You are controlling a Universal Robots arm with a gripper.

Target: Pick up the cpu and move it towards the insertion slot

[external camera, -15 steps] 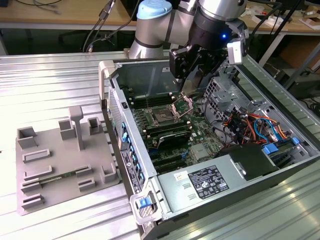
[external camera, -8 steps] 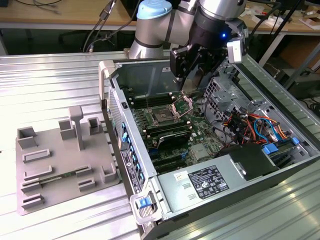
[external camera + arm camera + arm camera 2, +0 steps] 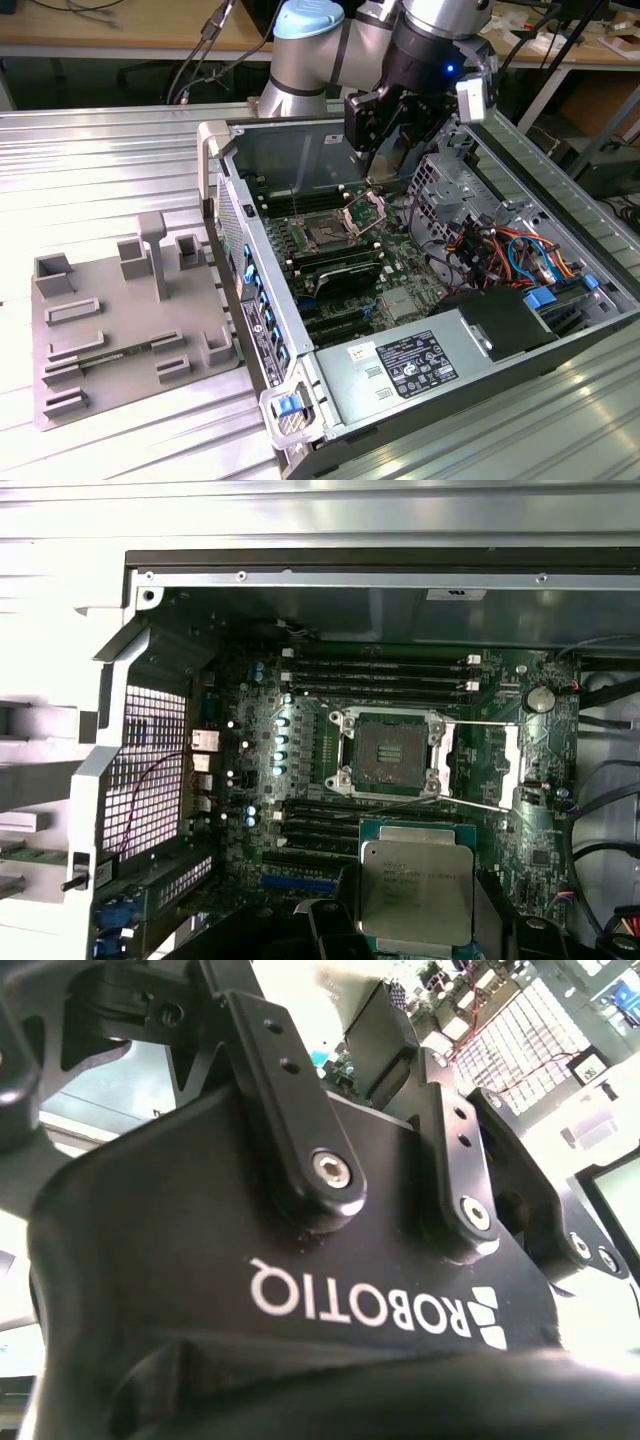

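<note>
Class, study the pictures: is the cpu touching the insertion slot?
Apart. In the first wrist view the cpu sits up near the camera with green board and memory slots showing between it and the open insertion slot.

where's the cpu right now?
In the first wrist view the cpu sits at the claw, above the green board, just short of the open insertion slot, not yet over it.
</note>
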